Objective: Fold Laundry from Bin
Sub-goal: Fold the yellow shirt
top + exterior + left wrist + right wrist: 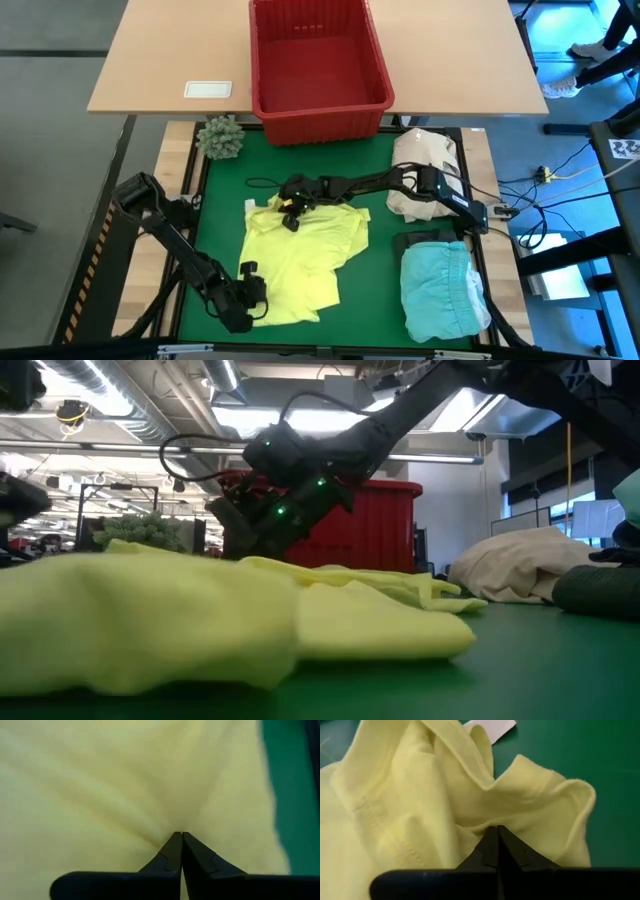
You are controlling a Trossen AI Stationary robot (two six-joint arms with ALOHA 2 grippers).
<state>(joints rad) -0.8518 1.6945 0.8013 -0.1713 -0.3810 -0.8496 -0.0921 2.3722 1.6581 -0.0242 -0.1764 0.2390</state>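
Note:
A bright yellow shirt [305, 255] lies spread and rumpled on the green mat [225, 215]; the low view shows it as a low heap [250, 615]. My left gripper [252, 293] is at the shirt's near-left part, shut on the cloth [181, 836]. My right gripper [290, 217] reaches from the right to the shirt's far-left part and is shut on bunched cloth [497, 829]. The red bin [318, 65] stands beyond the mat's far edge. A turquoise garment [440, 290] lies at the near right, on top of a dark one [420, 241]. My left gripper pinches the yellow shirt's near-left part [175, 820] between its two fingertips, slanting down from the left. Creases in the cloth run toward the tips. The shirt lies on the mat; one layer or several, I cannot tell. My right gripper pinches a bunched fold of the yellow shirt [495, 817] at its far-left corner, beside a stitched hem [375, 807]. The fingers slant down from the table's right side. The cloth rises in folds around the tips, and the rest lies on the mat.
A cream-white cloth bundle [425, 165] lies at the mat's far right. A green spiky ball [220, 138] sits at the far-left corner. A white label [208, 89] lies on the wooden table [160, 60] left of the bin.

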